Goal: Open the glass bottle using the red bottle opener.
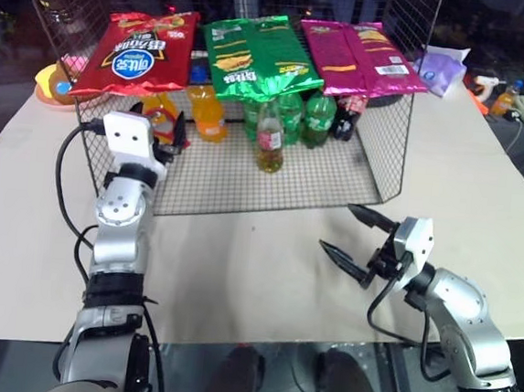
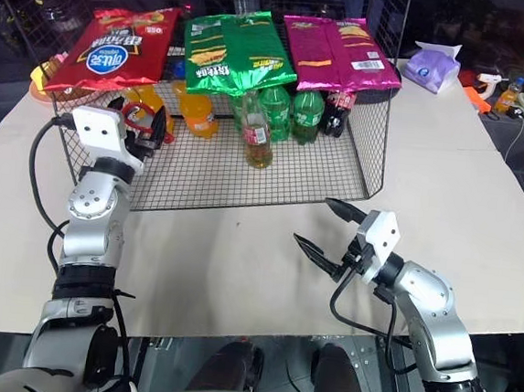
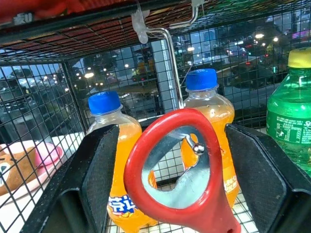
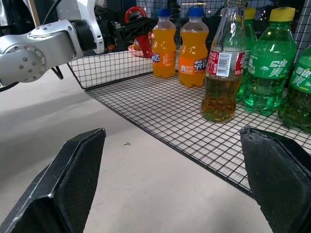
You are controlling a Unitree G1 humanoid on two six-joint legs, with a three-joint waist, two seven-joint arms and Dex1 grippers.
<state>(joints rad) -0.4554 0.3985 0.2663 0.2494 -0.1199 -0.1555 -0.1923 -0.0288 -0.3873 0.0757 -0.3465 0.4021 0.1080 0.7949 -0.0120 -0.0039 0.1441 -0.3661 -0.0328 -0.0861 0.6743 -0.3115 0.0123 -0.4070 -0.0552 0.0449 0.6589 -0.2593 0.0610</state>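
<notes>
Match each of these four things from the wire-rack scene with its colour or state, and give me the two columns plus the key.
Things:
1. slim red ring-headed bottle opener
2. small clear glass bottle
3. right gripper
4. crisp bag above the glass bottle

States:
A. green
B. hanging on a metal hook between the left gripper's black fingers
C. jaws wide open, empty
D. standing upright on the wire shelf

Pairs: 1-B, 2-D, 3-C, 4-A
</notes>
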